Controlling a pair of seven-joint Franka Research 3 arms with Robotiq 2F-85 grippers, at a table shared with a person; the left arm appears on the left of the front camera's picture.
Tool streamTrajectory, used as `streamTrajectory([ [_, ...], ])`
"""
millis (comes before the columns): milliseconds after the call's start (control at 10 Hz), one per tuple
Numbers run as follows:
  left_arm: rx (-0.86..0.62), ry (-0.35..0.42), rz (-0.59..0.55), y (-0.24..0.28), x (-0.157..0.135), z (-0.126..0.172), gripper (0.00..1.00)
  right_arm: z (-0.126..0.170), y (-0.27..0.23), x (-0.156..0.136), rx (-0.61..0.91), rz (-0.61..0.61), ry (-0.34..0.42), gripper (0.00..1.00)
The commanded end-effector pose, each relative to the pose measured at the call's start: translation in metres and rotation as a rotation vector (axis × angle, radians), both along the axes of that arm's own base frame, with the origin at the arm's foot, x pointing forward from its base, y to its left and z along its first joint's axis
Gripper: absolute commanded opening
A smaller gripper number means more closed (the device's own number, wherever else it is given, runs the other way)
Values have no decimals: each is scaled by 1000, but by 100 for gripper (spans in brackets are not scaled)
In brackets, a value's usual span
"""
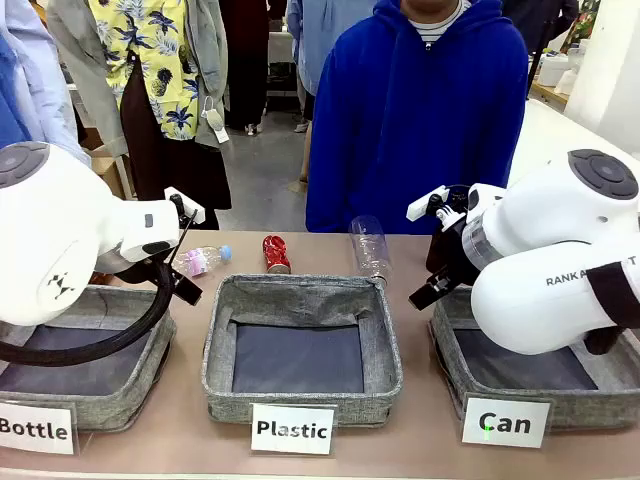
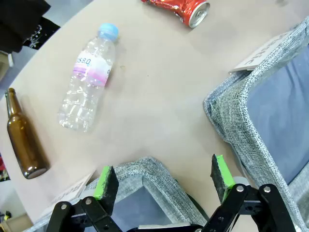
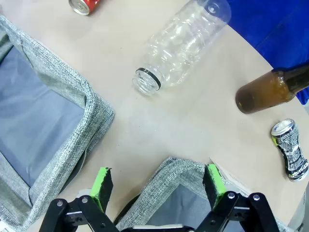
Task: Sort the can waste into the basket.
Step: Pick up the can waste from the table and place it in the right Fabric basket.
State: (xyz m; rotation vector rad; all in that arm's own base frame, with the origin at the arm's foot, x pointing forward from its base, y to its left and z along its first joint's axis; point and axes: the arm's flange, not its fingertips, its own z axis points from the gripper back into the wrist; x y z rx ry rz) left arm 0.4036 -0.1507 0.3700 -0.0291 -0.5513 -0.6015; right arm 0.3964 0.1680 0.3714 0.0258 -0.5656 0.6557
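Lying between red can (image 1: 275, 254) and basket (image 1: 590, 405): clear bottle (image 1: 370, 248); left end effector (image 2: 162, 169), right end effector (image 3: 156, 176) spread, empty.

One fixed cam out front, plus one riding each wrist

Front cam sits on the robot's side, looking slightly down across the bench (image 1: 325, 255) at the person (image 1: 420, 110). Each wrist cam hangs close and stares down: one past the left fingers (image 2: 107, 182) onto a corner of the Bottle basket (image 2: 145, 166), the other past the right fingers (image 3: 101, 186) onto a corner of the Can basket (image 3: 178, 169). Both catch the Plastic basket (image 1: 300, 284) wall and the red can (image 1: 275, 254), which the front cam sees too.
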Motion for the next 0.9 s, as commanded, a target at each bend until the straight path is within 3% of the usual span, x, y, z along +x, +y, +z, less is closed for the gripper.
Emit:
streamTrajectory([
  [0, 0, 0, 0, 0, 0, 0, 100, 0, 0, 0, 0, 0, 0, 100],
  [800, 0, 0, 0, 0, 0, 0, 100, 0, 0, 0, 0, 0, 0, 100],
])
